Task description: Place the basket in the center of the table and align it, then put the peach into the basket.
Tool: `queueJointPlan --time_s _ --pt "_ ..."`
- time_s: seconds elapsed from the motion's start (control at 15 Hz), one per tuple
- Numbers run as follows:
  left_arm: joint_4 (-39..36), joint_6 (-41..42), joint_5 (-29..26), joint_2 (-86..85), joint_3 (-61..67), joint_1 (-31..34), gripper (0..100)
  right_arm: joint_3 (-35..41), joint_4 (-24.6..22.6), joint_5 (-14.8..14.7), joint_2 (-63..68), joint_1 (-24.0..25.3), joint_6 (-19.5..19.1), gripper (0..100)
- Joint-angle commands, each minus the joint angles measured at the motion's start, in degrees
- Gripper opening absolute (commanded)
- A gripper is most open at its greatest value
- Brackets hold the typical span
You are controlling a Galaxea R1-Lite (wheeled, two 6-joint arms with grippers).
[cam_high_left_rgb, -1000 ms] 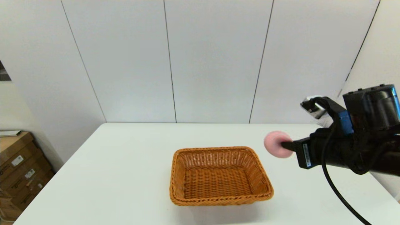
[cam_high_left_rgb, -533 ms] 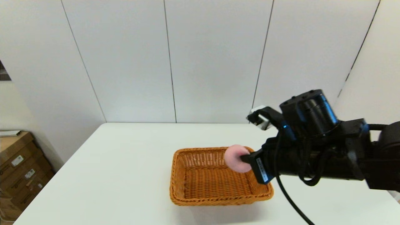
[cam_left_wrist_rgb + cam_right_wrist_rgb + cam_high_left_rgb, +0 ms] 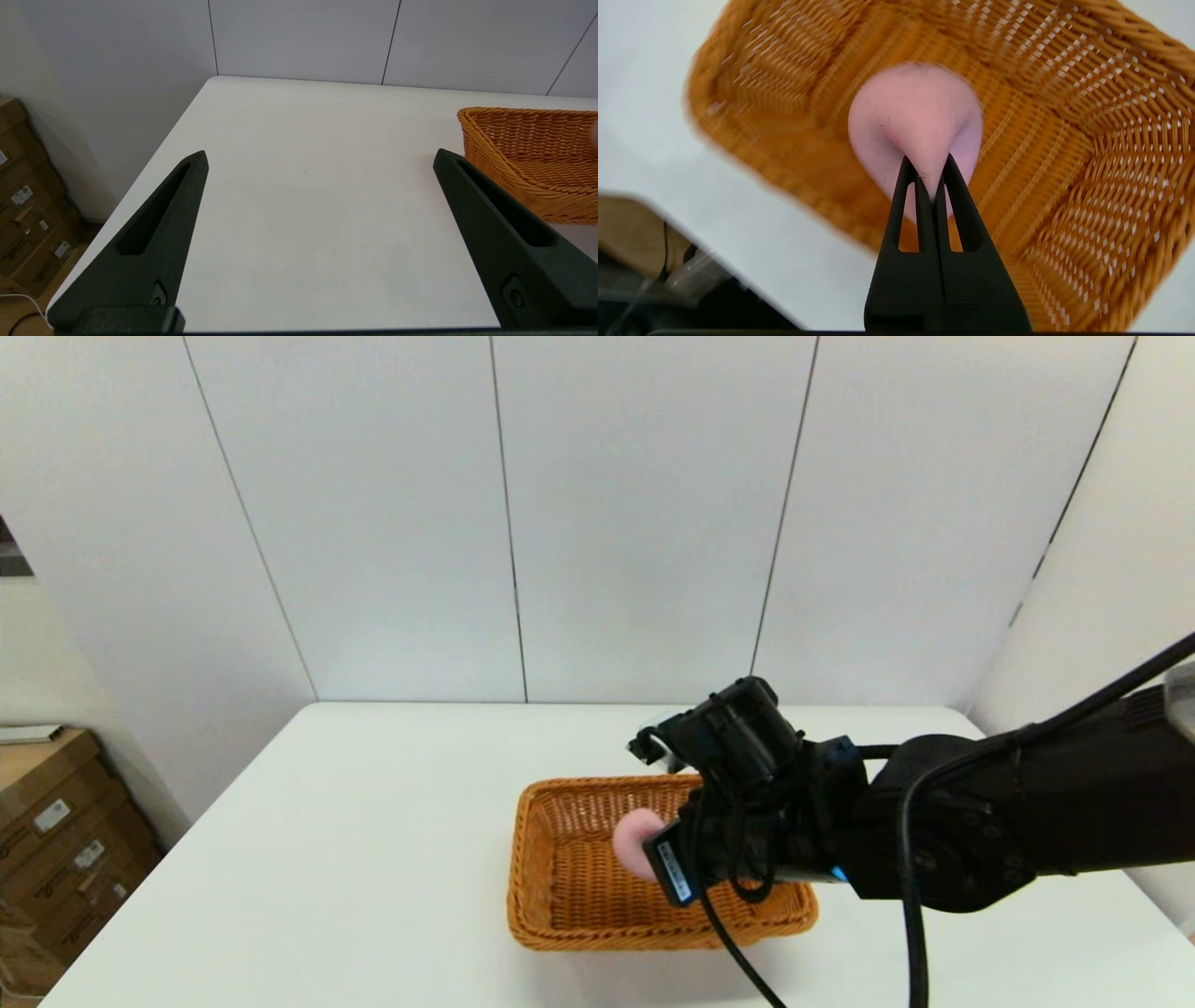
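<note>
The orange-brown wicker basket (image 3: 569, 887) sits on the white table (image 3: 373, 821) near its middle. My right gripper (image 3: 653, 854) hangs over the basket's inside, shut on the pale pink peach (image 3: 635, 840). In the right wrist view the black fingers (image 3: 906, 186) pinch the peach (image 3: 915, 116) tightly, with the basket's woven floor (image 3: 1064, 163) below it. The left gripper (image 3: 320, 161) is open over bare table to the left of the basket (image 3: 528, 149), holding nothing.
Cardboard boxes (image 3: 56, 840) are stacked on the floor beyond the table's left edge. A white panelled wall stands behind the table. The right arm's cable (image 3: 738, 943) hangs in front of the basket's near rim.
My right gripper has carried the peach leftward from beside the basket's right side to over its inside, and lower. The basket has not moved.
</note>
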Motion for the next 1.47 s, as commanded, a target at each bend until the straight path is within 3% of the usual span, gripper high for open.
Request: queueJointPlan --time_s 0.07,0.13,0.2,0.4,0.6,1.0,1.07,1.2,1.33,1.47 --pt "-0.04 -0.07 0.05 -0.01 -0.02 0.01 100 -3.18 0.32 -0.18 4.86 -2.52 1.59 0" --pt "-0.04 -0.07 0.05 -0.01 -0.02 0.01 100 -3.44 0.50 -0.18 5.30 -3.05 1.59 0" --pt "-0.04 -0.07 0.05 -0.01 -0.02 0.01 100 -3.53 0.15 -0.18 5.39 -3.49 1.68 100" --pt "-0.04 -0.07 0.05 -0.01 -0.02 0.01 100 -3.53 -0.11 -0.53 5.13 -4.63 1.68 100" --pt "-0.04 -0.07 0.05 -0.01 -0.02 0.01 100 -3.44 -0.29 -4.92 3.02 -5.86 3.44 100" --pt "-0.04 -0.07 0.05 -0.01 -0.02 0.01 100 0.86 0.59 -5.19 -14.12 -15.00 2.65 100" --pt "-0.04 -0.07 0.05 -0.01 -0.02 0.01 100 1.92 0.68 -5.36 -17.90 -17.02 1.42 100" --pt "-0.04 -0.24 0.05 -0.01 -0.02 0.01 100 5.61 0.85 -9.84 -27.83 -20.80 -4.38 100" --pt "-0.04 -0.33 0.05 -0.01 -0.02 0.01 100 10.18 0.94 -10.11 -38.47 -23.17 -12.29 100" --pt "-0.04 -0.33 0.05 -0.01 -0.02 0.01 100 15.72 1.64 -10.02 -50.16 -22.30 -17.57 100"
